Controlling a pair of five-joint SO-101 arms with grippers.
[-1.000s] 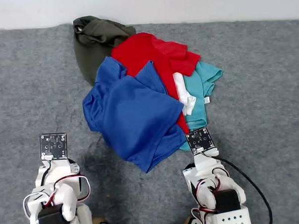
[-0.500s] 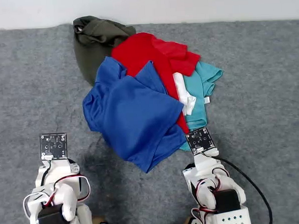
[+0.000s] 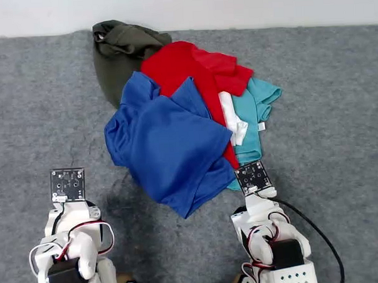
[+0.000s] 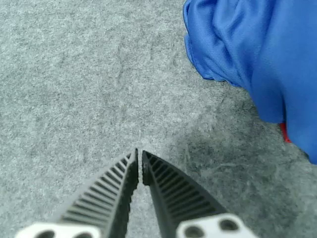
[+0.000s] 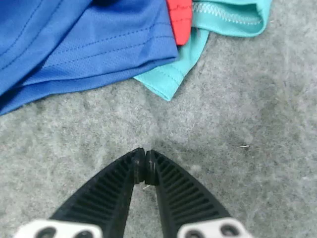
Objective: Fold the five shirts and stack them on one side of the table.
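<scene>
The five shirts lie unfolded in one overlapping heap, and the blue shirt (image 3: pixel 167 149) lies on top of it. Its long axis runs diagonally, from a far corner on the left arm's side to a near corner that points between the two arms.

The right gripper (image 5: pixel 145 166) has its jaws closed tip to tip and holds nothing. It hangs over bare carpet just beside the blue shirt's near hem, where a corner of the teal shirt (image 5: pixel 171 79) sticks out from under that hem. The left gripper (image 4: pixel 139 167) is likewise closed and empty, and a strip of carpet separates it from the blue shirt's side edge. The right arm is judged the nearer one for a first grasp.

Behind the blue shirt lies the red shirt (image 3: pixel 192 66), and beyond that the olive shirt (image 3: pixel 119 50) against the table's far edge. The white shirt (image 3: pixel 233 122) is wedged between the red and teal shirts.

The table (image 3: pixel 337 97) offers bare surface on both sides of the blue shirt for spreading and stacking.
</scene>
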